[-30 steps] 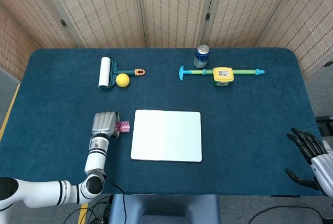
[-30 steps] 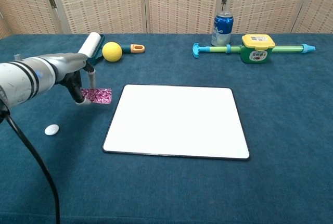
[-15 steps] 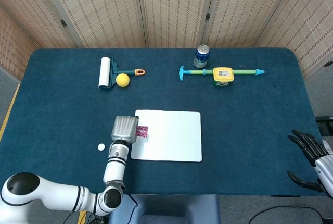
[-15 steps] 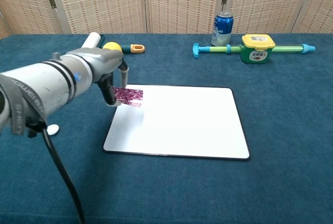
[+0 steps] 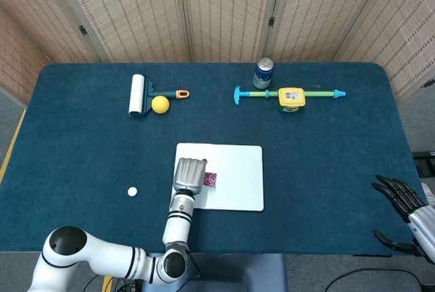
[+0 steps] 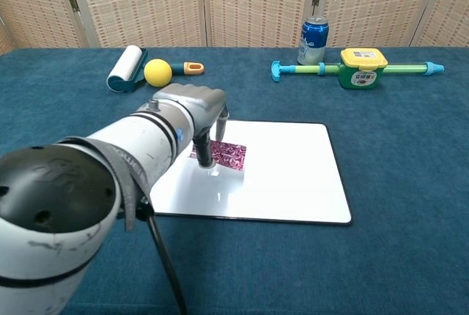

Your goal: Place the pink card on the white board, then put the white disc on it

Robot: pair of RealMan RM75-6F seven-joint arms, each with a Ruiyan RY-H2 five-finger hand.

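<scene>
pink card (image 6: 229, 156): it is hanging low over the left part of the white board (image 6: 286, 176), pinched at its left edge and reaching out toward the board's middle; whether its free end is touching the surface cannot be told.
left hand (image 5: 189, 174): it is holding the card between fingers closed on the card's left edge, with the palm facing down over the board's left side; in the chest view the big forearm is covering much of the hand, so how the other fingers are lying is unclear.
white board: it is lying flat near the table's front centre, with bare surface showing to the right of the card.
white disc (image 5: 132, 191): it is sitting on the blue table (image 5: 326, 170) left of the board, well apart from it and untouched.
right hand (image 5: 408, 214): it is waiting at the far right edge of the head view, fingers spread and holding nothing.
step in hand: placing the card, the first half of the task; the disc step is not yet begun.
next move, as a judgement: lowering the card until it is lying flat on the board, then loosening the pinch and lifting straight up so the card is not dragged along; after that, reaching left for the disc.
</scene>
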